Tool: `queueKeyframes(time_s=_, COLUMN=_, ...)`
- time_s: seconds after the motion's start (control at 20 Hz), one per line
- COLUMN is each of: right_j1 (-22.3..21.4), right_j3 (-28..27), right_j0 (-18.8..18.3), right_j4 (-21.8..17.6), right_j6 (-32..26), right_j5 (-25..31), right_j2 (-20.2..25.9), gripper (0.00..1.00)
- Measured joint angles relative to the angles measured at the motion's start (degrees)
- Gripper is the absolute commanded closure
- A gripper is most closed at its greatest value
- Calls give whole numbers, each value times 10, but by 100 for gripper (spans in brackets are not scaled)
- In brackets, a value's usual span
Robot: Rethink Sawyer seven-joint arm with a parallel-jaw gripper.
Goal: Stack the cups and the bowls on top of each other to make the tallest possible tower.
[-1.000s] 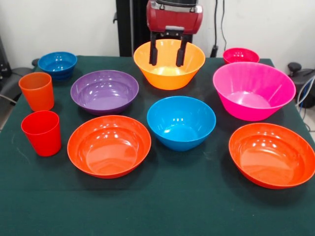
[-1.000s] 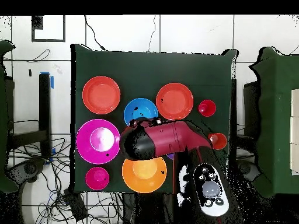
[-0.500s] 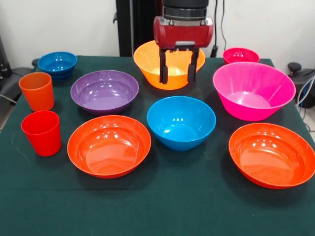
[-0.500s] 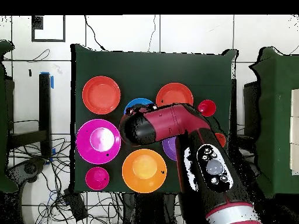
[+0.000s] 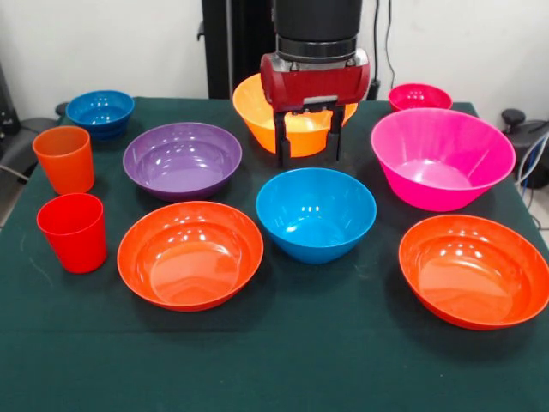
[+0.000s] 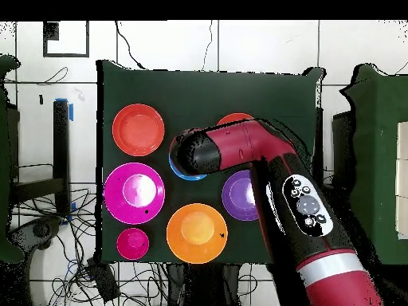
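Observation:
My gripper [image 5: 309,160] hangs open and empty in front of the yellow-orange bowl [image 5: 255,110], just behind the middle blue bowl [image 5: 316,215]. From above, the arm's red wrist [image 6: 209,151] covers most of that blue bowl [image 6: 178,169] and hides the gripper. The large pink bowl [image 5: 442,159] stands at the right, with the small pink-red bowl [image 5: 419,96] behind it. At the left are the purple bowl [image 5: 182,159] and the small blue bowl [image 5: 100,110]. Two red-orange bowls [image 5: 190,254] [image 5: 474,269] sit in front. The orange cup [image 5: 64,159] and red cup [image 5: 73,232] stand far left. Nothing is stacked.
Everything rests on a dark green cloth [image 5: 283,360], with a bare strip along its front edge. In the overhead view the arm [image 6: 307,215] lies across the table's right side and hides the cups. Chairs and cables surround the table.
The gripper has come forward and lower, from over the yellow-orange bowl to in front of it, near the middle blue bowl. It has stayed open. No bowl or cup has moved.

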Motion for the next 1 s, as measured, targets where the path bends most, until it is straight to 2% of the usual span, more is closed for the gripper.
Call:
queueKeyframes(time_s=0.3, right_j1=5, right_j3=-26, right_j0=-28, right_j4=0, right_j6=-69, right_j5=55, right_j2=30, gripper=0)
queueKeyframes(time_s=0.55, right_j1=3, right_j3=-40, right_j0=-39, right_j4=0, right_j6=-97, right_j5=80, right_j2=40, gripper=0)
queueKeyframes(time_s=0.85, right_j1=2, right_j3=-88, right_j0=-44, right_j4=-2, right_j6=-139, right_j5=143, right_j2=49, gripper=0)
queueKeyframes(time_s=1.0, right_j1=3, right_j3=-104, right_j0=-44, right_j4=-4, right_j6=-145, right_j5=154, right_j2=52, gripper=0)
